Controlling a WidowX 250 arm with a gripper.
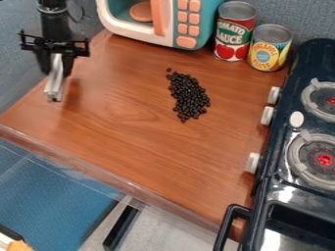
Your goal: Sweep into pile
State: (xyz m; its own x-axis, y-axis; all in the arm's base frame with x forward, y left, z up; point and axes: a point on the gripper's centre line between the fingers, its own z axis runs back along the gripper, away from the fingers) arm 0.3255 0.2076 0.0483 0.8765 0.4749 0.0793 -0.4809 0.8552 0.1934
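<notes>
Camera view: Black gripper (56,72), upper left of the frame, clamped on the upper part of a pale, metallic-looking tool (54,88), its lower end free. Dark beans (188,95) form an elongated heap, upper centre, on the wooden counter (131,142). Beans probably light, hard and apt to roll — better nudged inward from the heap's ends than pinched; tool likely stiff — best held high.

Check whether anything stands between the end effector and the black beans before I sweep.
Nothing visible stands between the end effector, with the silver piece it holds, and the black beans. The toy microwave and two cans stand at the counter's far side, off that path.
</notes>
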